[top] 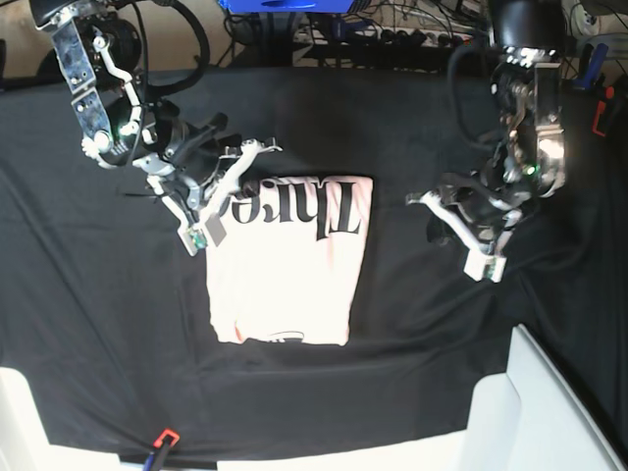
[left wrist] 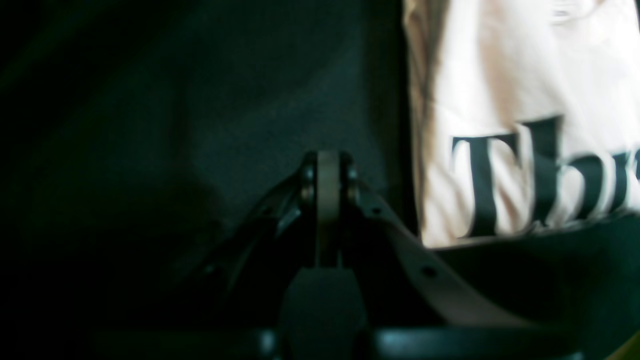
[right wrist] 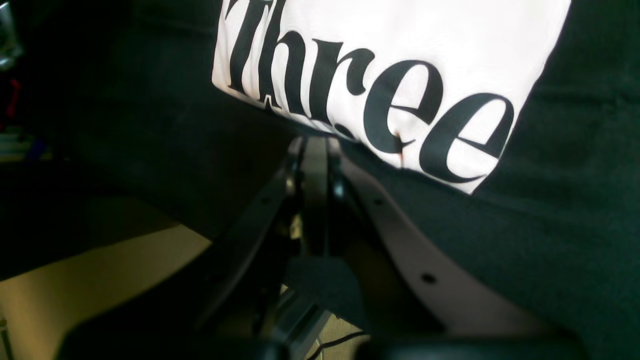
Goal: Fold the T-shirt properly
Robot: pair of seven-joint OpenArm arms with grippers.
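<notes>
The T-shirt [top: 285, 275] lies folded into a tall pale pink rectangle mid-table, its black "Three" print facing up along the far edge. In the left wrist view the T-shirt [left wrist: 500, 100] fills the upper right, showing "Thr". My left gripper [left wrist: 328, 165] is shut with nothing between its fingers, over bare black cloth beside the shirt's edge. In the base view the left gripper [top: 483, 267] sits right of the shirt. The right gripper [right wrist: 315, 147] is shut and holds nothing, its tips at the printed edge of the T-shirt [right wrist: 400, 40]. In the base view the right gripper [top: 196, 235] is by the shirt's left side.
A black table cloth [top: 98, 324] covers the table. A white panel [top: 535, 412] rises at the near right corner. A red-handled tool [top: 162, 439] lies at the near left edge. Cables and a blue box [top: 285, 5] crowd the far edge.
</notes>
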